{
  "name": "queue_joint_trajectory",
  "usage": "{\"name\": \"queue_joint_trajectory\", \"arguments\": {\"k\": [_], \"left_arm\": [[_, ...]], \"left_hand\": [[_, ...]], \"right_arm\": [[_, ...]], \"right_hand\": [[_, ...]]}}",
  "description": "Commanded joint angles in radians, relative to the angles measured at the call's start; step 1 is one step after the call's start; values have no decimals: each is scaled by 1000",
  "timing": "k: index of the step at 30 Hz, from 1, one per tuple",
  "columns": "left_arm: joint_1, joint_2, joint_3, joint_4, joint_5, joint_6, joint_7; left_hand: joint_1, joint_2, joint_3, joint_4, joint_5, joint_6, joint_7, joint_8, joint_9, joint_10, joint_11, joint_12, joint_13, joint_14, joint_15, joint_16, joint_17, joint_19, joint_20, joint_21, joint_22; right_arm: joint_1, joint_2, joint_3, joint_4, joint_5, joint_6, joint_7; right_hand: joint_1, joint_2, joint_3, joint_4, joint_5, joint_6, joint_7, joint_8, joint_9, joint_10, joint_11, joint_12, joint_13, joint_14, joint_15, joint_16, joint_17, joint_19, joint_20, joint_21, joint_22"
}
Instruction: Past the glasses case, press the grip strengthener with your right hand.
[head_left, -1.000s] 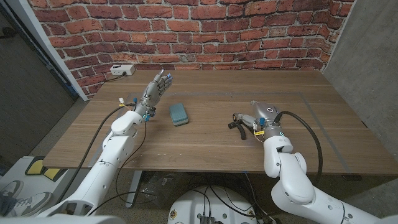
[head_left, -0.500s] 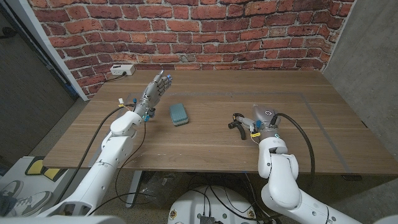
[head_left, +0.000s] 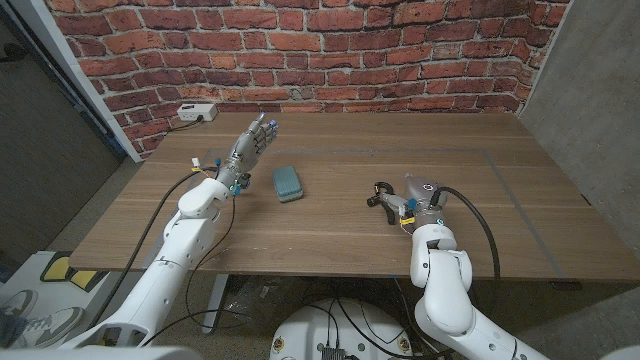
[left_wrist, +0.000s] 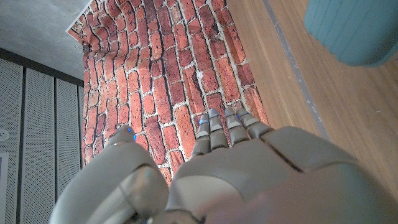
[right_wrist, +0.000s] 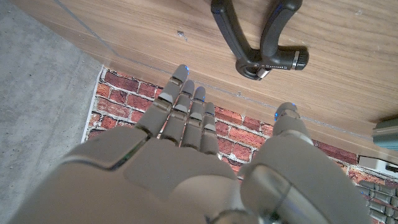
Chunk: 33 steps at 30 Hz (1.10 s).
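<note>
At left of centre, the left hand (head_left: 249, 145) is raised over the surface (head_left: 330, 240), fingers straight and apart, holding nothing. The case (head_left: 288, 183) lies mid-frame. The strengthener (head_left: 382, 201) lies right of centre, just beside the right hand (head_left: 420, 192), whose fingers are extended, empty.

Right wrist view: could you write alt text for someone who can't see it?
The robot's right hand, fingers apart and holding nothing, hovers near a black grip strengthener lying on the wooden table. A red brick wall stands behind the table.
</note>
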Motion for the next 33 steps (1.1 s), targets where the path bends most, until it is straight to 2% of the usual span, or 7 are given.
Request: {"name": "queue_joint_trajectory", "arguments": {"k": [1,10,14,16,21,26,33], "left_arm": [[0,1,3,-16,7,3,18],[-12,-3,12,-21,4,28,22],[-27,5,12,6,0,28,-8],[-43,7,11,23,-5,36,-25],[-69,19,8,38,-10,49,-69],[-87,25,3,60,-8,34,-105],[-113,9,-4,93,-7,13,-122]], "left_hand": [[2,1,-7,1,-2,8,5,-2,4,10,-3,-5,6,11,0,-4,2,0,8,-2,1],[3,3,-8,1,-3,9,5,-3,4,12,0,-5,6,12,0,-4,2,0,10,-2,1],[4,3,-8,1,-4,10,5,-3,4,13,-2,-6,6,12,0,-4,2,0,10,-2,1],[4,4,-8,1,-4,9,4,-4,4,14,-2,-6,6,16,2,-3,2,0,9,-2,1],[5,4,-9,1,-5,8,5,-5,4,14,-2,-6,6,17,1,-3,2,0,9,-2,1],[5,5,-9,1,-5,7,5,-5,4,13,-2,-7,6,17,1,-3,2,-1,10,-3,1],[6,6,-9,1,-6,7,4,-6,4,15,-2,-7,6,18,1,-3,2,-1,10,-3,1]], "right_arm": [[-19,45,23,69,-71,61,10],[-24,62,57,68,-90,95,66],[-23,103,42,117,-130,85,35],[-17,127,35,137,-168,78,76],[-10,175,31,184,-217,82,116],[0,209,38,219,-265,92,157],[-4,230,64,225,-297,117,198]], "right_hand": [[11,-1,5,-4,7,-4,0,-2,6,-9,-3,0,4,-8,5,-3,4,-4,2,-2,2],[13,-1,6,-3,7,-9,-4,-3,6,-13,-5,-3,5,-13,6,-3,4,-9,1,-6,2],[13,-2,5,-1,6,-24,-3,-8,6,-30,-3,-9,5,-29,15,-6,5,-20,10,-12,2],[12,-2,4,0,6,-29,-3,-8,6,-37,-2,-12,6,-39,17,-8,5,-28,12,-16,2],[11,-4,3,1,5,-40,-3,-10,6,-50,-5,-17,6,-55,20,-9,6,-41,18,-23,2],[9,-6,2,3,5,-49,-2,-11,6,-58,-2,-19,7,-60,23,-8,6,-45,21,-26,2],[4,-9,-1,5,5,-56,5,-12,7,-67,2,-22,7,-63,23,-6,7,-42,20,-26,2]]}}
